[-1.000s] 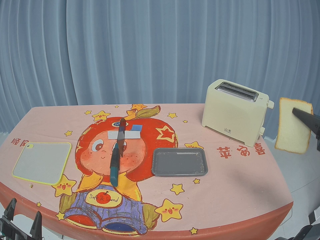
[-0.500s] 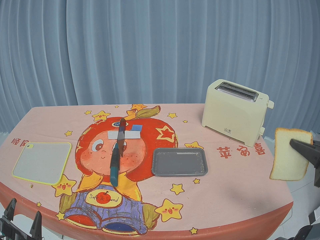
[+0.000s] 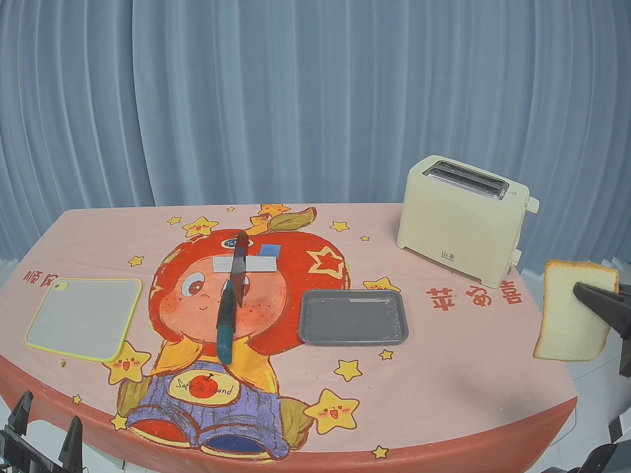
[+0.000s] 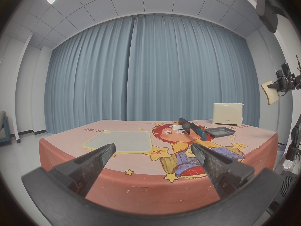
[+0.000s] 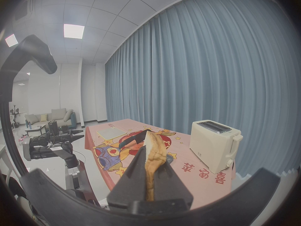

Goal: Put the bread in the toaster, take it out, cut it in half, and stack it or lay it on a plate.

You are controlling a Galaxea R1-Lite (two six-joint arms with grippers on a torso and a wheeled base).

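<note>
Spanning the head view, a table [image 3: 460, 369] under a pink cartoon cloth, blue curtain [image 3: 315, 87] behind.

Toaster [image 3: 460, 228]: cream, far right corner of the table, slots facing up.

Board [image 3: 84, 320]: pale with a yellow rim, flat near the table's left edge.

Plate [image 3: 353, 341]: a grey rectangular tray, flat at mid-table, between knife and toaster, touching neither.

Knife [image 3: 230, 297]: teal handle toward the robot, dark blade pointing away and crossing a small white block [image 3: 259, 265]. From the left wrist view it sits tilted, propped on something I cannot make out.

Bread [image 3: 570, 313]: one slice, held upright in the air past the table's right edge, right of the toaster and roughly level with its top. It touches neither the table nor the toaster.

Right gripper [image 3: 582, 290]: fingers clamped on the bread near its upper edge. The right wrist view shows the slice edge-on, pinched between both fingers [image 5: 131, 170].

Left gripper [image 4: 153, 148]: fingers spread wide apart, holding nothing, low beyond the table's near left corner, pointing across the table toward the board.
</note>
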